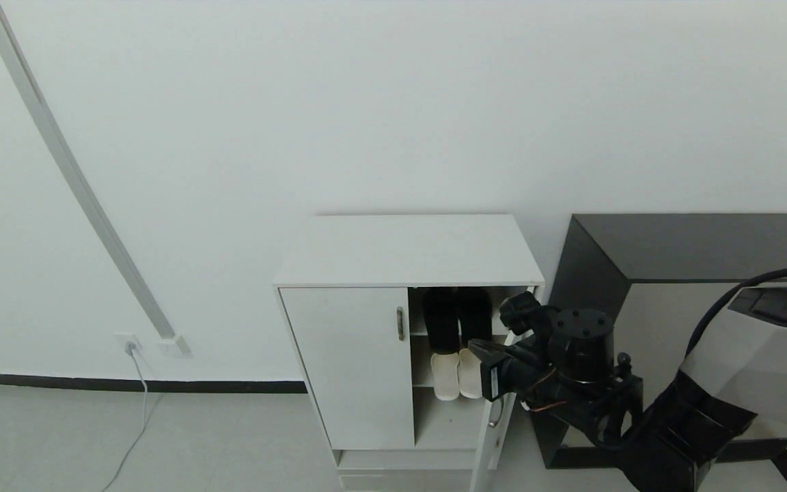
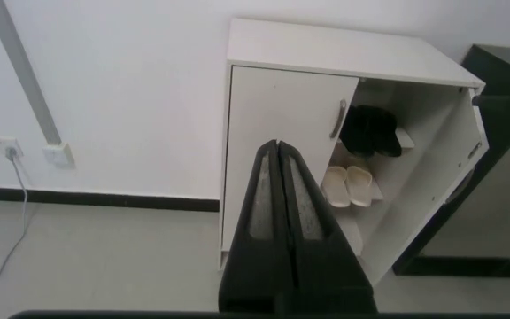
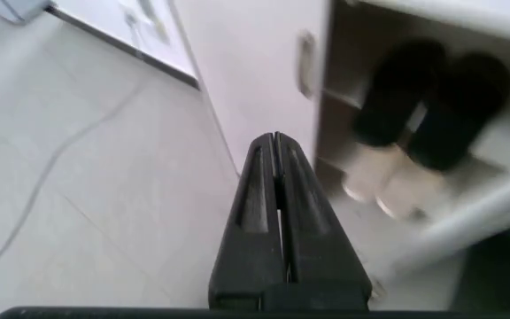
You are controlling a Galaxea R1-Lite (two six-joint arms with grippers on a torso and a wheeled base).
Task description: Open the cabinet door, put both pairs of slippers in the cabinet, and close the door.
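Cabinet (image 1: 407, 249): left door (image 1: 349, 365) closed, right door (image 1: 484, 451) standing open. Black slippers (image 1: 458, 314) on the upper shelf. White slippers (image 1: 453, 374) at 6 o'clock of them, one shelf down. Right gripper (image 3: 275, 142) at 3 o'clock of the white pair in the head view, fingers pressed together, empty; it possibly touches the door edge. Left gripper (image 2: 278, 146) likewise closed, holding nothing.
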